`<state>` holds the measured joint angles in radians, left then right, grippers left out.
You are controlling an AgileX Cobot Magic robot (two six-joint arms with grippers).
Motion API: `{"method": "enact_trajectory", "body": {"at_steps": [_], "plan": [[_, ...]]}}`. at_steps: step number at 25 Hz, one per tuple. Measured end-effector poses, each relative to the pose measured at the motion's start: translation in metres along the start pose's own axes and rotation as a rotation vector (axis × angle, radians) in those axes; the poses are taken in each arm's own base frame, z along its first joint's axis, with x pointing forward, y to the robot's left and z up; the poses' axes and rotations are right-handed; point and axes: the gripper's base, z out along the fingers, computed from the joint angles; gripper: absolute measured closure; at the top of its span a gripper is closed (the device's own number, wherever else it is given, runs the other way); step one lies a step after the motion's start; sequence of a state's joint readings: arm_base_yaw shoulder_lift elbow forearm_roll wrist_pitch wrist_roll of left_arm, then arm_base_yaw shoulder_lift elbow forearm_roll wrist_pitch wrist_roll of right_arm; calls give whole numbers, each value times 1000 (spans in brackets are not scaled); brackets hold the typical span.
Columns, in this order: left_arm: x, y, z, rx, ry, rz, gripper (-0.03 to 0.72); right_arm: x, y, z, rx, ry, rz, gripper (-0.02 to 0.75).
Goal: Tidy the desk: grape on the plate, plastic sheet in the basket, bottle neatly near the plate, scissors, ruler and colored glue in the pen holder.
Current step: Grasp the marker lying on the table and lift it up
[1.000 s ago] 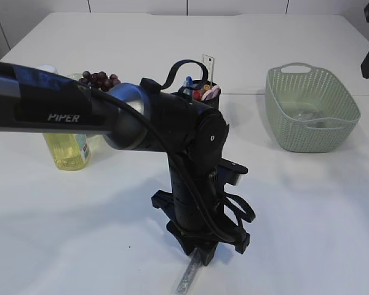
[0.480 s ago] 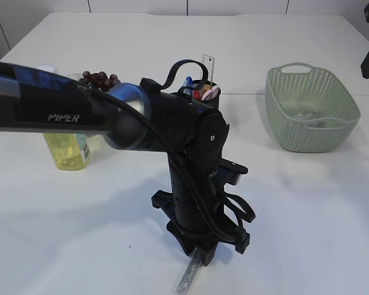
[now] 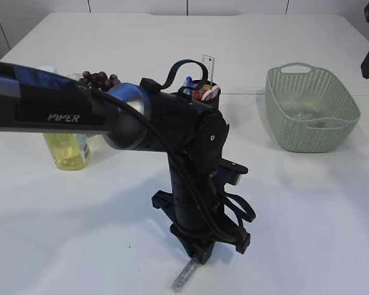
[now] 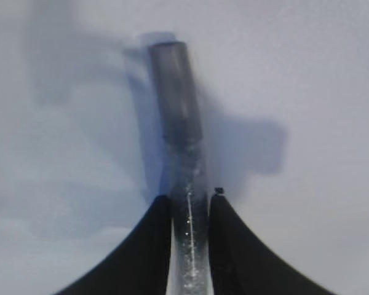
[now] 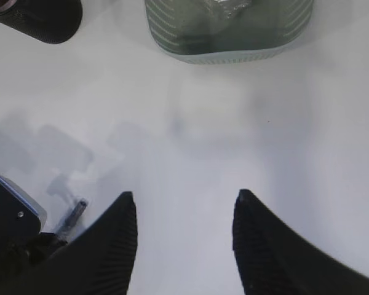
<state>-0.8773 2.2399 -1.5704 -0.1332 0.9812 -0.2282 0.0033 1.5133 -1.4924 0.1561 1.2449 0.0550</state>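
The left gripper [image 4: 189,206] clenches a slim glitter glue tube [image 4: 179,153] low over the white table [image 3: 307,209]. It looks light, stiff and slippery; a grip nearer mid-tube seems safest. The right gripper [image 5: 183,236] hangs open, empty.

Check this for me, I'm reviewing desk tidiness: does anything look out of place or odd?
Only the glitter glue tube: it lies at the table's near edge, far from the pen holder, pinched between the left gripper's jaws.
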Motion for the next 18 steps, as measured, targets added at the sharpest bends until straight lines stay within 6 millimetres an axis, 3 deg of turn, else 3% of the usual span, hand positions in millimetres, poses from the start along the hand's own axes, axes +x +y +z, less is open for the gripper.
{"method": "enact_trajectory", "body": {"at_steps": [8, 18], "plan": [[0, 0, 0, 2, -1, -1, 620, 0, 0, 0, 0, 0, 0, 333], [2, 1, 0, -7, 24, 1, 620, 0, 0, 0, 0, 0, 0, 333]]}}
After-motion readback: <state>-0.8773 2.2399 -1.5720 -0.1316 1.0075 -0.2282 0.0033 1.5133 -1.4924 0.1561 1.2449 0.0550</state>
